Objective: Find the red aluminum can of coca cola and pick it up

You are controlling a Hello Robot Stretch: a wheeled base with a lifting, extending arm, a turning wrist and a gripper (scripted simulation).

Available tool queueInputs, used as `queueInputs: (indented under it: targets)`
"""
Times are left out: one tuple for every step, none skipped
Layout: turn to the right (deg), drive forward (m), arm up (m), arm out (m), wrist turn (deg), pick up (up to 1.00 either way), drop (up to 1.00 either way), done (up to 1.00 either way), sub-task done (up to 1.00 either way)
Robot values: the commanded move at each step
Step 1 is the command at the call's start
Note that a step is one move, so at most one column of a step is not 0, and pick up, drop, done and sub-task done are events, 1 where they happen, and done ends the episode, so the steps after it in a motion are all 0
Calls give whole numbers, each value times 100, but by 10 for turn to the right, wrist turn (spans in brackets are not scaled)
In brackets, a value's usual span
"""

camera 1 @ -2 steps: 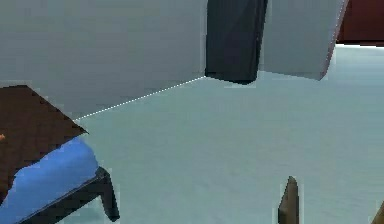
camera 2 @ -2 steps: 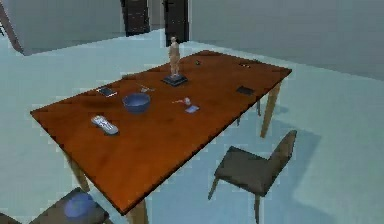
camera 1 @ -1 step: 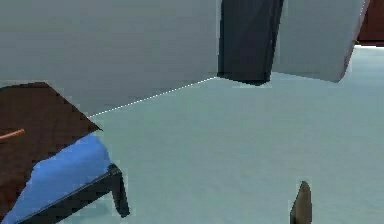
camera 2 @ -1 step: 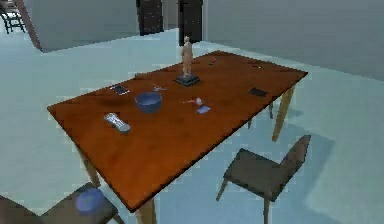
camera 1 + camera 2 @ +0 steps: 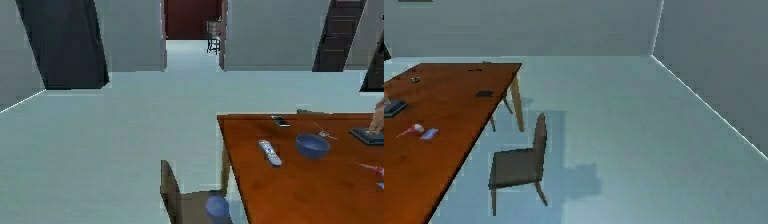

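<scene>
A blue bowl [image 5: 312, 146] sits on the wooden table [image 5: 300, 192] beside a chair [image 5: 522, 165]; the gripper's state cannot be told

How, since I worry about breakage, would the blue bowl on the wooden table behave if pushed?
The blue bowl looks rigid and small, so probably light. It sits upright on the smooth wooden table, so it would likely slide rather than tip. Its material cannot be told, so fragility is uncertain.
</scene>
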Motion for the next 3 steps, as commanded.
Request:
queueInputs:
  targets:
    - [450,0,0,0,0,0,0,0,0]
    - [240,0,0,0,0,0,0,0,0]
    - [0,55,0,0,0,0,0,0,0]
